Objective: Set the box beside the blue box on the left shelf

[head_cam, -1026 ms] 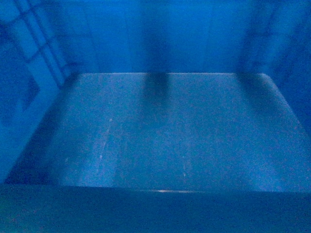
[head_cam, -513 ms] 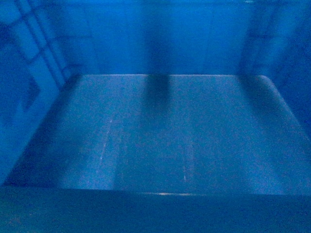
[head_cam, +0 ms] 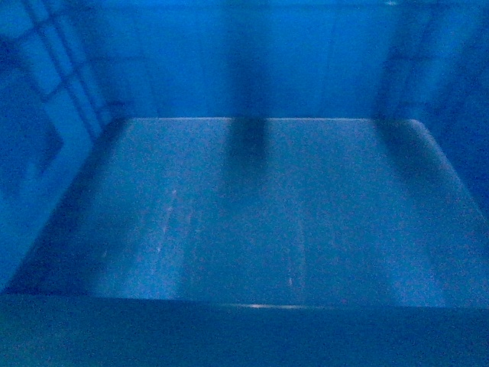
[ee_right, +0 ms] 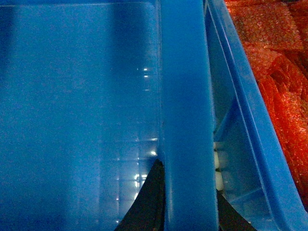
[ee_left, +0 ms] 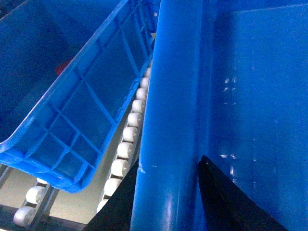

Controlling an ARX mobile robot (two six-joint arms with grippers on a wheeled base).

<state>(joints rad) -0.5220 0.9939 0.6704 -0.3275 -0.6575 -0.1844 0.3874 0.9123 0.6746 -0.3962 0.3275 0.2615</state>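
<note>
Almost nothing has moved since one second ago: in the head view the pale floor of the large bright-blue plastic crate [head_cam: 260, 214] only sits a little lower in the frame than before, and the dark near wall fills a slightly thinner band at the bottom. This crate fills the whole head view, with its inner walls around the floor and two soft dark shadows falling from the far wall.

The left gripper [ee_left: 166, 202] is clamped on the thick rolled rim of the crate, with one black finger on the outer side and the other black finger [ee_left: 226, 202] on the inner side of the wall. Just beside this wall, a second blue ribbed plastic crate [ee_left: 82, 120] appears tilted in the left wrist view, with a narrow gap between the two. Under them runs the roller flow rack with small white wheels between grey rails [ee_left: 127, 134].

The right gripper [ee_right: 185, 207] is clamped on the opposite rim in the same way, one dark finger [ee_right: 147, 202] inside the crate and one outside. Close on that side stands another blue plastic container [ee_right: 250, 144], which holds red bubble-wrap material [ee_right: 274, 62]. A few white wheels show in the gap between them.
</note>
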